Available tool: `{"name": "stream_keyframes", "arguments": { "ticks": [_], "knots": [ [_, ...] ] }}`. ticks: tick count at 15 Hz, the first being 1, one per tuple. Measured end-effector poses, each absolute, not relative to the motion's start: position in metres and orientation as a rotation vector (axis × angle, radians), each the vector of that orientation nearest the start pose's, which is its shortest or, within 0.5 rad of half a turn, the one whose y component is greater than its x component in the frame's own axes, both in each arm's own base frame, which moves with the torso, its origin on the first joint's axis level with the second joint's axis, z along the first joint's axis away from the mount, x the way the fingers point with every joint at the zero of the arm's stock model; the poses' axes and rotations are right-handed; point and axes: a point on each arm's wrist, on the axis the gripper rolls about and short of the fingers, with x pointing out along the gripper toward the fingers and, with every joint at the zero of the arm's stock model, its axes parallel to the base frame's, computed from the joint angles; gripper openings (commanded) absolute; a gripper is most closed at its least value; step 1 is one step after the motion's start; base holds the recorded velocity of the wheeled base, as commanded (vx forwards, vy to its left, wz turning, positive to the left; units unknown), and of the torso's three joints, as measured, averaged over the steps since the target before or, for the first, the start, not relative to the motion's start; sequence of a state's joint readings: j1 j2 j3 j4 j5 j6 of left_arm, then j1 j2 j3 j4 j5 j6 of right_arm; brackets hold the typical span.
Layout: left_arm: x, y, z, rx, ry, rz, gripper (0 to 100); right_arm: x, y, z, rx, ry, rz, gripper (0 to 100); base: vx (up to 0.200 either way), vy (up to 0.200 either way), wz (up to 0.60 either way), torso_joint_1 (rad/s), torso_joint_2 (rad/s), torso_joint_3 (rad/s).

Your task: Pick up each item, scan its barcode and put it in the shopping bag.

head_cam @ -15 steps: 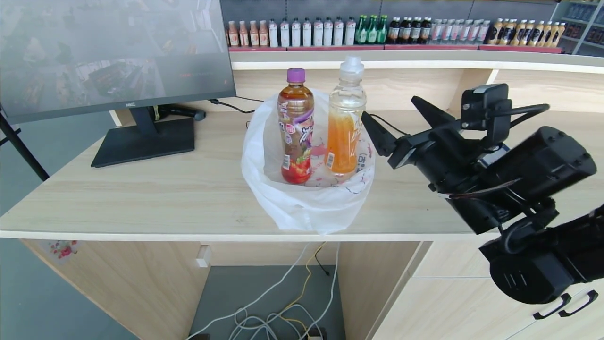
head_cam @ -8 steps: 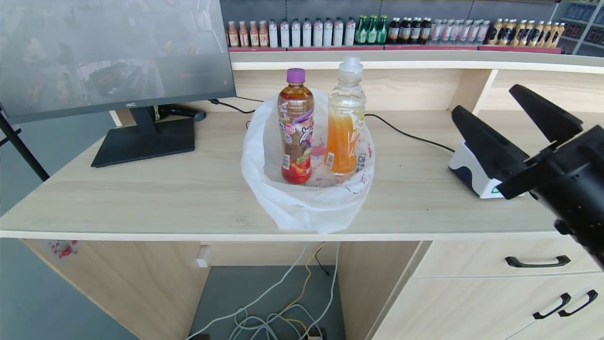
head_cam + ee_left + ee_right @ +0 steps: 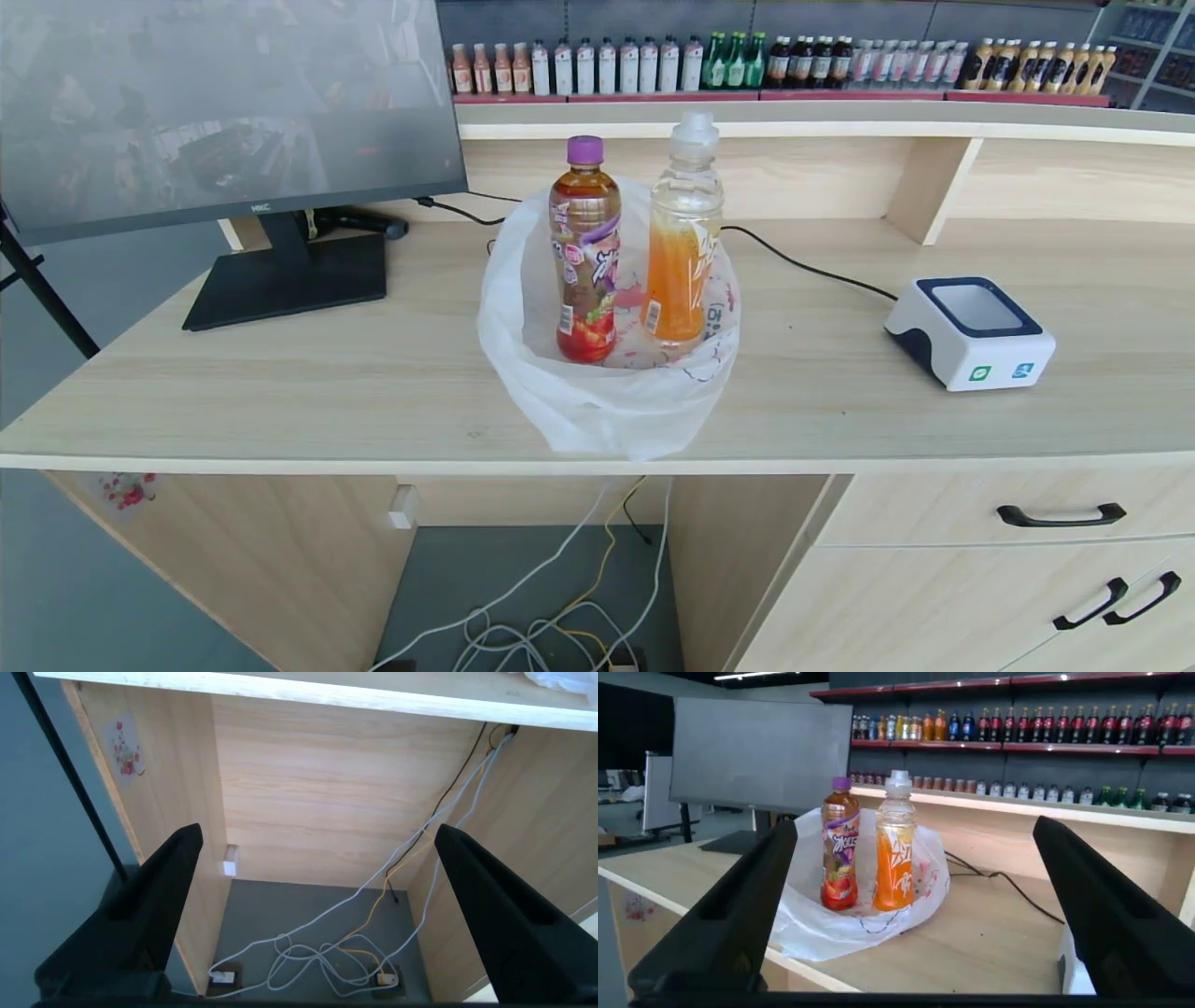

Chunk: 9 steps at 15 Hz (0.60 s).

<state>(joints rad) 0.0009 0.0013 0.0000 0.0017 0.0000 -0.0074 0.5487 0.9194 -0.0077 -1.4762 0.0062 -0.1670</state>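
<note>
A white shopping bag (image 3: 597, 411) sits mid-counter with two bottles upright inside: a purple-capped red tea bottle (image 3: 585, 252) and a clear-capped orange drink bottle (image 3: 684, 243). The white and blue barcode scanner (image 3: 968, 331) rests on the counter to the right of the bag. My right gripper (image 3: 910, 910) is open and holds nothing; it faces the bag (image 3: 813, 929) and both bottles (image 3: 840, 845) (image 3: 896, 849) from some distance. My left gripper (image 3: 322, 915) is open and holds nothing, low in front of the desk, facing the space under the counter.
A monitor (image 3: 224, 112) on a black stand occupies the counter's back left. A black cable (image 3: 803, 266) runs from behind the bag to the scanner. Shelves of bottles (image 3: 775, 61) line the back wall. Loose cables (image 3: 327, 952) lie under the desk; drawers (image 3: 1060, 513) are at lower right.
My right arm has pulled back to the right, away from the bag, and left the head view, uncovering the scanner. Bag and bottles have not moved.
</note>
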Motion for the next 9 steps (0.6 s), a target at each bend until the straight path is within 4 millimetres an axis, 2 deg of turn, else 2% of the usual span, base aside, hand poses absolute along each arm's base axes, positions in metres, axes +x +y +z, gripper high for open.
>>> {"name": "stream_keyframes", "arguments": {
  "ticks": [3, 5, 7, 9],
  "knots": [
    [-0.023, 0.000, 0.075, -0.007, 0.003, 0.001, 100, 0.037, 0.023, 0.175, -0.085, -0.421, 0.506, 100, 0.000, 0.000, 0.00, 0.000, 0.00, 0.000],
    [-0.023, 0.000, 0.075, -0.008, 0.003, 0.001, 100, 0.017, 0.010, 0.148, -0.136, -0.291, 0.518, 100, 0.000, 0.000, 0.00, 0.000, 0.00, 0.000],
    [-0.023, 0.000, 0.075, -0.007, 0.003, 0.001, 100, -0.002, -0.001, 0.108, -0.196, -0.091, 0.536, 100, 0.000, 0.000, 0.00, 0.000, 0.00, 0.000],
    [-0.023, 0.000, 0.075, -0.007, 0.003, 0.001, 100, -0.013, -0.008, 0.088, -0.210, -0.040, 0.537, 100, 0.000, 0.000, 0.00, 0.000, 0.00, 0.000]
  ]
}}
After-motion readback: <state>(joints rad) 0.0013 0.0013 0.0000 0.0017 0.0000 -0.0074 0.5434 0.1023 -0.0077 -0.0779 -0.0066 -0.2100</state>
